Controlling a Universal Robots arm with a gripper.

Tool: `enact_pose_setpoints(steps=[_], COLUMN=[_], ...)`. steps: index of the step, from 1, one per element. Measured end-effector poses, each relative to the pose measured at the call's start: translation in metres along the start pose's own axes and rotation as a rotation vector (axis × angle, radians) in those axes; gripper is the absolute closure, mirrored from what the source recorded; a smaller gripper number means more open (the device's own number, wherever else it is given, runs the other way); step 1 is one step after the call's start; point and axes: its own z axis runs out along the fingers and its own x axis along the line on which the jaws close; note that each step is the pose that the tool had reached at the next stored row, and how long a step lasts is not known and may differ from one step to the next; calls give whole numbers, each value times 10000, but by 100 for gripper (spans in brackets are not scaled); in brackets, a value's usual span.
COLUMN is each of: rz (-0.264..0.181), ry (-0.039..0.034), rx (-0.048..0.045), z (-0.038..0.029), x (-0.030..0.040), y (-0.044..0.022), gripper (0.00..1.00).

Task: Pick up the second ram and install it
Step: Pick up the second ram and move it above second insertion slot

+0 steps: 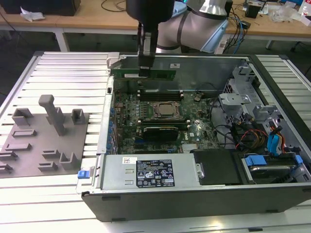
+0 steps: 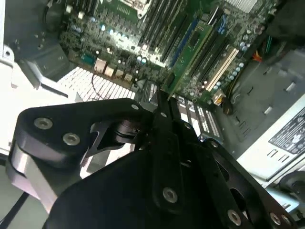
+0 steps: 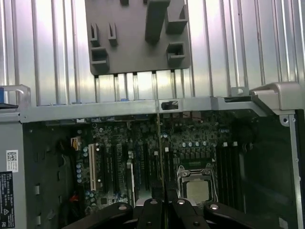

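Observation:
The second ram (image 1: 163,74) is a long green stick, held level above the far side of the open computer case. My gripper (image 1: 146,69) is shut on it near its middle, hanging straight down from the arm. In the second wrist view the ram (image 2: 191,51) runs out from between the black fingers (image 2: 167,117) over the motherboard. The first wrist view has it edge-on as a thin line (image 3: 160,157) above the gripper (image 3: 162,206). Dark memory slots (image 1: 160,92) lie below it, just beyond the silver CPU socket (image 1: 164,110).
The grey fixture plate (image 1: 29,158) with pegs lies on the ribbed table at the exterior view's left. Inside the case are the power supply (image 1: 146,174), cable bundles (image 1: 243,133) and a drive cage (image 1: 243,99) on the right. The case's metal rim (image 3: 143,106) edges the board.

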Motion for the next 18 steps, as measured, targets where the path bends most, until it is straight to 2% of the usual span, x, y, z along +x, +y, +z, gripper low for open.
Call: enact_pose_setpoints(steps=[7,9,12,13,15,16,18], rz=[6,7,7,6,-2,-3,-2], ry=[8,8,6,-12,-154,-181,-181], rx=[-123,-148,-164,-166,-174,-177,-198], z=[150,197,256,262,273,283,349], x=[-103,-114,-115,-115,-116,-115,-123], y=[-266,-316,-352,-357,-369,-376,-453], gripper=[87,87,87,87,87,87,87])
